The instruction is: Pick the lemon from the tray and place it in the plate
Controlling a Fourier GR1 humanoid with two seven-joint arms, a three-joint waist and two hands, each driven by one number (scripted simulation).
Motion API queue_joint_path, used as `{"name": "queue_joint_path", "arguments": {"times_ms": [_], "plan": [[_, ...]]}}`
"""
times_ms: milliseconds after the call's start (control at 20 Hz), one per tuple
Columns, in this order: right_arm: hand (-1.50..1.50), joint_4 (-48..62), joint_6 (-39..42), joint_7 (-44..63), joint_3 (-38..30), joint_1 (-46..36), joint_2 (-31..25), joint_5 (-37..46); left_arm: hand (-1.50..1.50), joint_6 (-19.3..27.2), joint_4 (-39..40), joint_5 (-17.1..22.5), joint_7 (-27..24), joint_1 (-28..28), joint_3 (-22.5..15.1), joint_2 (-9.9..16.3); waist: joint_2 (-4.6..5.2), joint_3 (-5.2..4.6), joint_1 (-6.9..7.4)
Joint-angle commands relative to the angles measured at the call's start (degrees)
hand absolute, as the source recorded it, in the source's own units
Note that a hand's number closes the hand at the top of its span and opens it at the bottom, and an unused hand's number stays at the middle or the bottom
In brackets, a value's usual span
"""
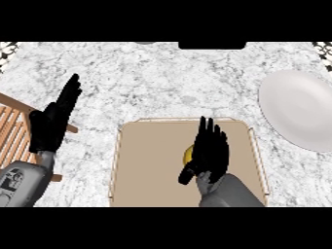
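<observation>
The right hand (208, 148) hangs over the tray (147, 165), fingers straight, covering most of the lemon (188, 154). The plate (305, 109) lies apart at right. The left hand (53, 119) rests open.

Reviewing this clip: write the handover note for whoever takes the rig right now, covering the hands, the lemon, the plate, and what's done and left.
Right hand: over the tray, fingers straight, covering most of the lemon; not closed on it.
Left hand: open, resting at the left, near a wooden rack.
Lemon: on the tray.
Plate: at the right, holding nothing.
Done: hand reached the lemon.
Left: grasp, lift, carry right, place in plate.
</observation>
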Motion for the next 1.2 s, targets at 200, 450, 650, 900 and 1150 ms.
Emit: {"name": "queue_joint_path", "arguments": {"times_ms": [200,450,650,900,1150], "plan": [[-1.5,3.3,-1.1,10.0,-0.1,0.8,0.9,-1.1,0.0,-0.1,-0.3,-1.5,-1.5,2.1,0.9,-1.6,0.0,0.02,0.2],[1.5,3.3,-1.1,6.2,-2.5,-0.2,0.9,4.7,0.0,-2.6,-0.8,-1.3,1.7,-1.7,3.5,-0.2,0.01,0.02,-0.13],[1.5,5.1,-3.9,4.3,-0.7,3.6,0.9,7.9,0.0,-2.2,-0.8,-3.0,0.3,1.4,2.2,-3.2,0.04,0.02,-0.09],[1.5,2.7,-3.2,6.7,0.6,1.0,0.9,9.8,0.0,-2.8,-0.4,-3.7,1.2,1.6,3.0,-4.4,0.01,0.02,0.04],[1.5,0.9,2.9,-32.2,-12.3,7.8,-27.3,-4.0,0.0,-1.7,-0.9,-3.0,1.3,0.9,5.1,-1.9,0.43,0.59,-3.1]]}}
